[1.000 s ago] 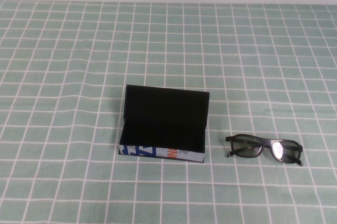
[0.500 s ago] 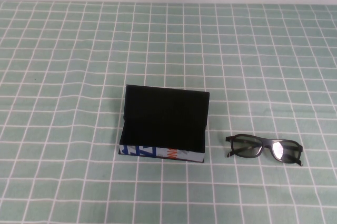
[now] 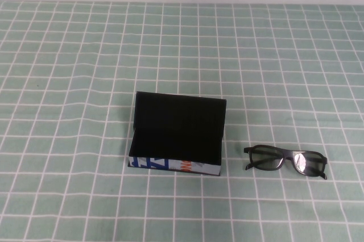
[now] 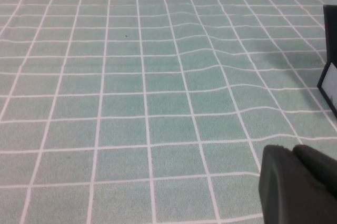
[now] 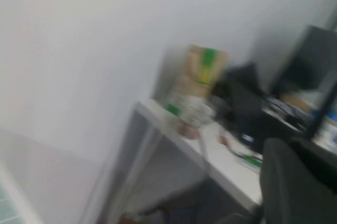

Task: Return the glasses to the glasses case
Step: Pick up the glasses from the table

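Note:
The black thick-rimmed glasses lie folded on the checked cloth, just right of the glasses case. The glasses case stands open near the table's middle, its lid raised at the back and its black inside empty. Its white front shows blue and orange print. Neither gripper shows in the high view. In the left wrist view my left gripper is shut and empty, low over the cloth, with a corner of the case beyond it. In the right wrist view my right gripper looks shut and points away from the table.
The green checked cloth covers the table and is slightly wrinkled left of the case. The right wrist view shows a white wall and a desk with clutter off the table.
The bright glare on the glasses' right lens has dimmed. The glasses and case have not moved.

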